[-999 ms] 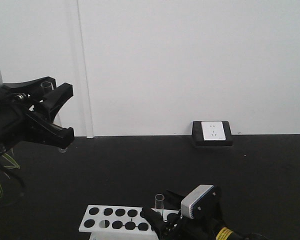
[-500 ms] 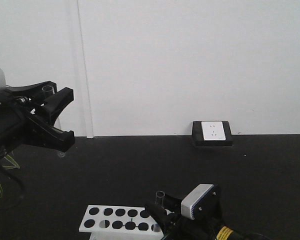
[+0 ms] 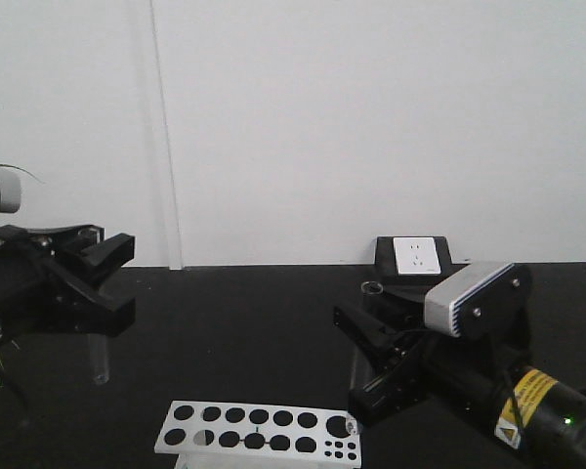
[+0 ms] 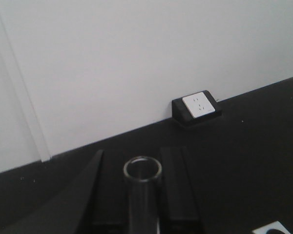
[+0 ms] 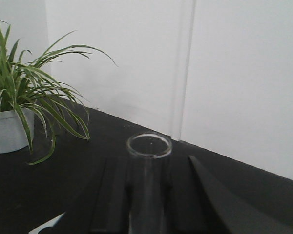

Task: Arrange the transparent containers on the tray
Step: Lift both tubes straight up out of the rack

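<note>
The left gripper (image 3: 115, 281) hangs near the bench's (image 3: 273, 322) left edge. Its fingers (image 4: 175, 187) are clenched on a glass tube (image 4: 142, 195) that stands upright between them, its rounded bottom showing below. Right of the middle, the right gripper (image 3: 359, 357) grasps a second tube (image 5: 147, 185) the same way, rim up. A white rack (image 3: 259, 430) with dark holes sits at the near edge between the two arms. An outlet box (image 3: 415, 259) rests at the back edge against the wall, and a potted plant (image 5: 19, 107) stands at the left edge.
</note>
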